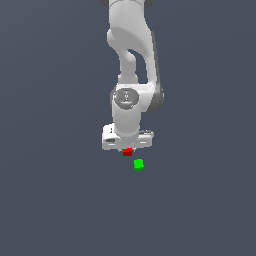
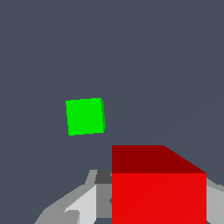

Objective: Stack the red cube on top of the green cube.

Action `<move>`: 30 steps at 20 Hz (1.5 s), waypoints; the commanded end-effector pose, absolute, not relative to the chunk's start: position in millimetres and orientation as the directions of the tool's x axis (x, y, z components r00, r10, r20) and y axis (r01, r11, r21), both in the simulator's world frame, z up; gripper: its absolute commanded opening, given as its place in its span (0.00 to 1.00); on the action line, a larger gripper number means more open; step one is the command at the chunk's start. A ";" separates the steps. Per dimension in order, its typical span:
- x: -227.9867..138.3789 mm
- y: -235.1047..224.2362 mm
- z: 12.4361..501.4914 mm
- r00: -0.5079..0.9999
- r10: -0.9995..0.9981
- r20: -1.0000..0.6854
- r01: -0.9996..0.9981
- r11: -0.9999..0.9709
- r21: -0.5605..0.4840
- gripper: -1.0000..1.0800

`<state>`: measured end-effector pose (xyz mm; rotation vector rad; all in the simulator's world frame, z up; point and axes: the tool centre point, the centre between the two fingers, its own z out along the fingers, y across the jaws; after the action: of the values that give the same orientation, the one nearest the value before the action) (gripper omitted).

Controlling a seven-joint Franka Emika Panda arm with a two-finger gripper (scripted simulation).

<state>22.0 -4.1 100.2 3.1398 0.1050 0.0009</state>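
Note:
The red cube (image 1: pixel 127 151) sits between the fingers of my gripper (image 1: pixel 127 149), just under the white hand. In the wrist view the red cube (image 2: pixel 158 188) fills the space between the grey fingers (image 2: pixel 83 203), so the gripper is shut on it. The green cube (image 1: pixel 139 164) lies on the dark floor a little to the exterior view's right of the red cube and nearer the camera, apart from it. It also shows in the wrist view (image 2: pixel 85 116), untouched. Whether the red cube is off the floor I cannot tell.
The white arm (image 1: pixel 129 75) rises straight above the hand. Around the cubes there is only the plain dark grey floor (image 1: pixel 60 200).

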 end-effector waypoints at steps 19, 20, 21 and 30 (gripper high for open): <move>40.9 24.2 88.2 0.998 0.067 0.001 0.067 -0.998 0.000 0.00; 43.7 28.5 83.7 0.998 0.067 0.001 0.067 -0.998 0.000 0.00; 46.2 32.3 79.7 0.998 0.067 0.001 0.067 -0.998 0.000 0.00; 58.2 48.9 62.2 0.998 0.067 0.001 0.067 -0.998 0.000 0.00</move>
<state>56.5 48.0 62.9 3.1403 0.1060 -0.0019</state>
